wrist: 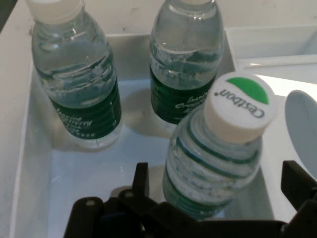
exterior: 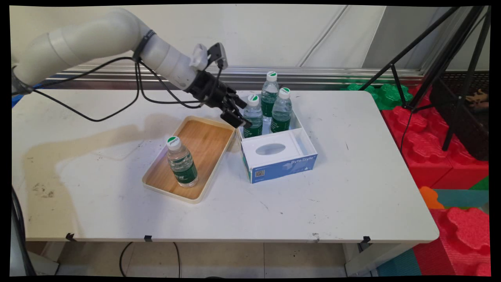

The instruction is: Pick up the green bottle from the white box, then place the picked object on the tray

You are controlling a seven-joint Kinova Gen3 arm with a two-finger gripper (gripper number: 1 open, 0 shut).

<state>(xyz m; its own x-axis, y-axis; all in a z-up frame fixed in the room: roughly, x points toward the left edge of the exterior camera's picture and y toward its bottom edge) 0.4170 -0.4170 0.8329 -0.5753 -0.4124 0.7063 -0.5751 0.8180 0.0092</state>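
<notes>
Item: water bottle [wrist: 218, 158], clear plastic, green label, white cap with green mark lettered "Cestbon". It stands upright in the open rear compartment of the white box [exterior: 305, 135], at that compartment's near left corner, and is the bottle nearest the gripper [exterior: 236, 117].

Gripper: black, two-fingered, reaching in from the upper left on a tilted wrist. In the hand view its fingers [wrist: 141, 181] stand apart, one on each side of this bottle's lower body, not visibly pressed against it; the spread seems sized to admit the bottle's girth.

Adjacent: two further bottles of the same make, the back bottle [exterior: 270, 94] and the right bottle [exterior: 281, 109], upright in the same compartment, close behind the first. The compartment walls keep all three standing together.

Container: the white box has blue lettered sides; its front part carries a white top with an oval opening [exterior: 270, 149], like a tissue dispenser.

Left of the box: a shallow wooden tray [exterior: 207, 137] with a pale rim, lying just beside the box. A fourth bottle [exterior: 182, 162] stands upright on its near end.

Support: white bench [exterior: 352, 196], scuffed.

Beyond: black tripod legs [exterior: 442, 66] and red foam blocks [exterior: 430, 156] at right.
</notes>
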